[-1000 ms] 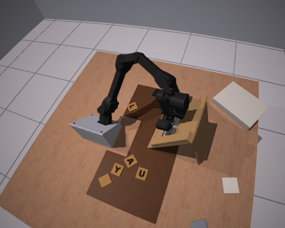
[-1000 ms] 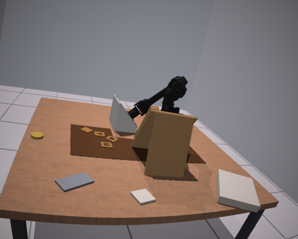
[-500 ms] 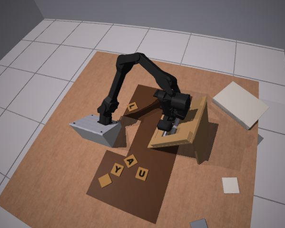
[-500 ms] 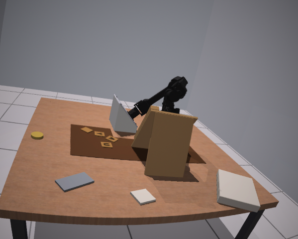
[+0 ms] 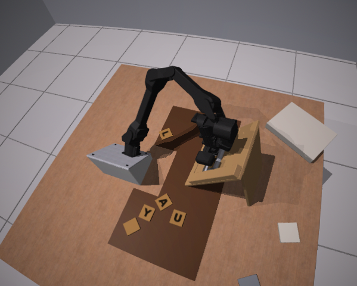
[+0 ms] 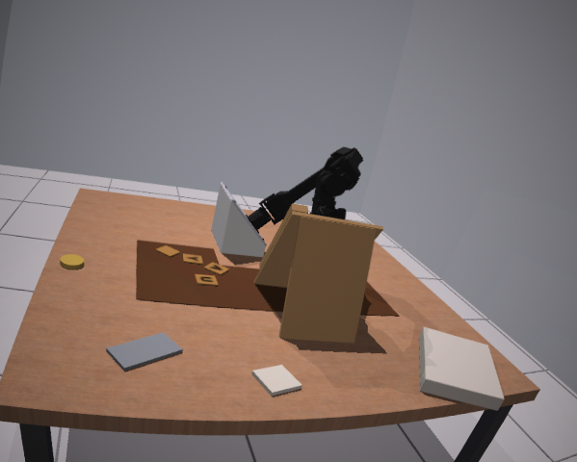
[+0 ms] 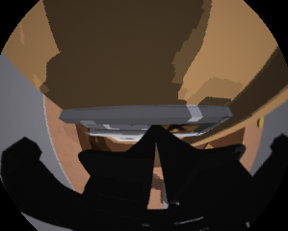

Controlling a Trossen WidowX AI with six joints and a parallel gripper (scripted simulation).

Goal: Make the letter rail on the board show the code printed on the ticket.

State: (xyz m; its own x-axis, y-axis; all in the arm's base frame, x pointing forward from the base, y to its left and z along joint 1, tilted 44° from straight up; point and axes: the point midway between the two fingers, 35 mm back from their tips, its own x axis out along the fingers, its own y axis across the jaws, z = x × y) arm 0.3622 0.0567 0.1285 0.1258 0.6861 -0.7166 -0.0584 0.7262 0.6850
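The counter (image 6: 129, 308) carries everything, and the tilted board (image 5: 243, 154) makes the handiest landmark. The dark mat (image 5: 172, 233) runs under the board and out past its low end. A pale slab (image 5: 300, 130) lies beyond the board's high edge, near the counter's rim.

The arm bends down over the board's face, and the gripper (image 5: 213, 164) is pressed into the letter rail (image 7: 144, 115), its fingers drawn fully together with nothing between them. It seems to be working as a blunt pusher. Whether a tile sits in the rail ahead of the tips cannot be told; the wrist view shows only the grey rail edge.

To push well, I judge the tips should stay low and centred in the channel, travel straight along it, and press gently, since the board is propped and might shift.

Off the board's low end lie tiles A (image 5: 163, 201), Y (image 5: 146, 212), U (image 5: 177, 217) and a blank-faced tile (image 5: 131, 226). Tile L (image 5: 165, 133) lies alone, between the board and the arm's base. The ticket's code is unreadable here.
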